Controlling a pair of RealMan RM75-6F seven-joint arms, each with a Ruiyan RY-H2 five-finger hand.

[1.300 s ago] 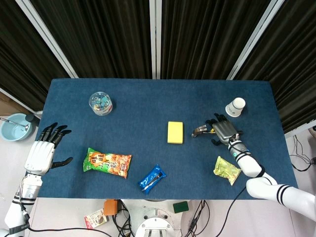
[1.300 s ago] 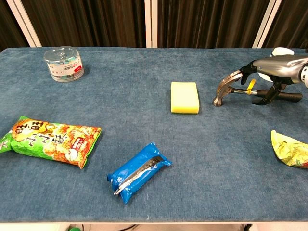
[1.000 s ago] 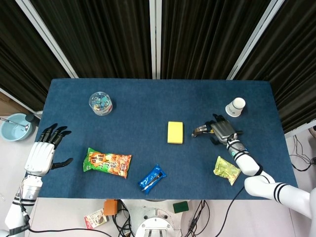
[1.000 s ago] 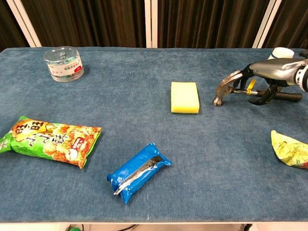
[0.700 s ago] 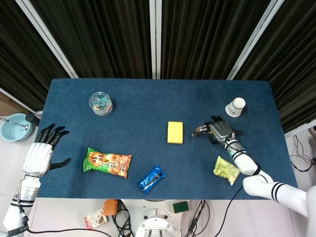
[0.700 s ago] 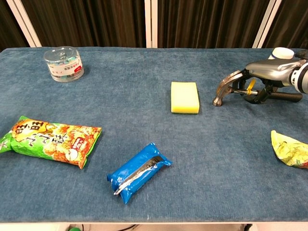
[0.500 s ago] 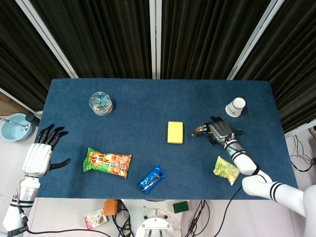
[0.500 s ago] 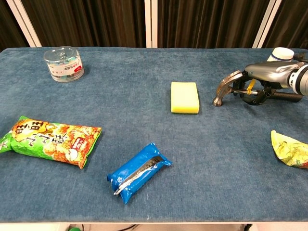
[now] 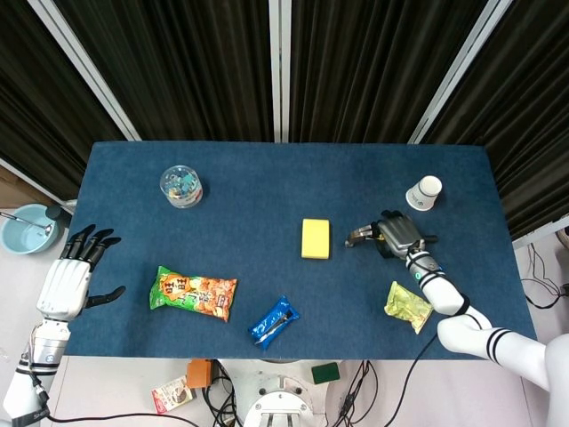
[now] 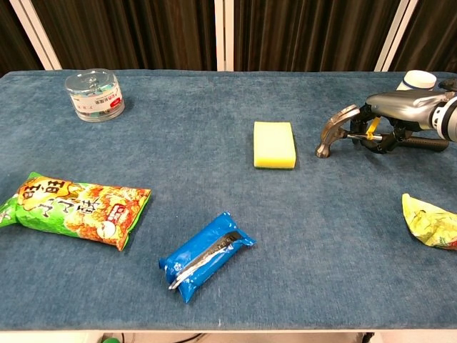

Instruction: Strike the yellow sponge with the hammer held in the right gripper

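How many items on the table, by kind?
Snack packets: 3 (green, blue, yellow-green)
Sponge: 1
Hammer: 1, under the right hand
Clear tub: 1
White cup: 1
Total: 7

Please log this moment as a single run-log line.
phase: grasping | right hand: fingers curled around hammer on table | yellow sponge: unstruck, left of hammer head | left hand: open, idle

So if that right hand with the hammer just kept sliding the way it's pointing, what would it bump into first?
Most likely the yellow rectangular sponge: the right hand points the steel-headed hammer toward it across bare blue table. The hammer's head would probably touch first.
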